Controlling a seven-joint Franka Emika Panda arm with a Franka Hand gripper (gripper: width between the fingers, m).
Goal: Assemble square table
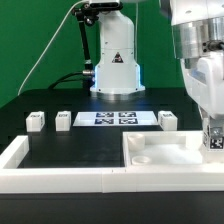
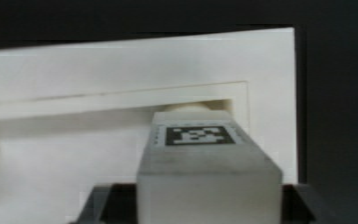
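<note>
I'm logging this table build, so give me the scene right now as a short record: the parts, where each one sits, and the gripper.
slab: white square slab, flat, on the exterior view's right, next to the border wall
loose legs: first leg and second leg on the exterior view's left of the marker board; third leg on its right
fourth leg: tagged fourth leg between the fingers of the gripper, at the slab's edge
grip: cannot tell whether clamped or released

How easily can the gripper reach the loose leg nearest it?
Probably yes: that leg lies alone on the table, nothing above it. But the gripper has another leg between its fingers, at the tabletop corner.
</note>
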